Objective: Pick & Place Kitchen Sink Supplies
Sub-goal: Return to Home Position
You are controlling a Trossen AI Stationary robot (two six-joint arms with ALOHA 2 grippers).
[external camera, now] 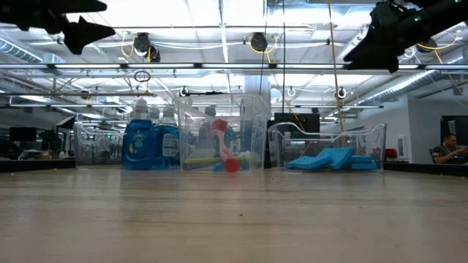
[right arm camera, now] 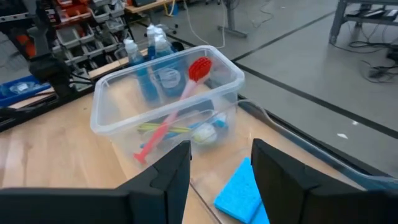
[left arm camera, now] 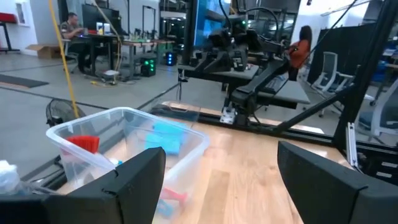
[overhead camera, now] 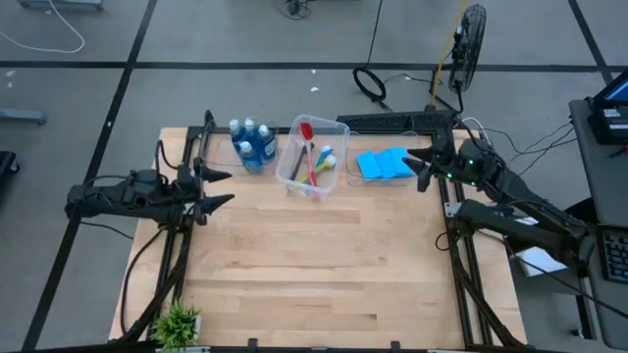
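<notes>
Sponges (overhead camera: 383, 164) stacked, count unclear | brushes (overhead camera: 312, 157) crossed in bin (overhead camera: 340, 128), blue one obscured

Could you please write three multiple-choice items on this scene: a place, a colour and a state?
1. Where do the sponges lie? A. in the right bin B. in the middle bin C. outside any bin
2. Which colour is the middle bin's tallest brush? A. green B. red C. black
3. How is the right pincer? A. shut on a sponge B. open, empty C. shut on the brush
Answers: 1A, they lie in the right bin; 2B, its head and handle are red; 3B, its fingers stand apart, nothing between.
</notes>
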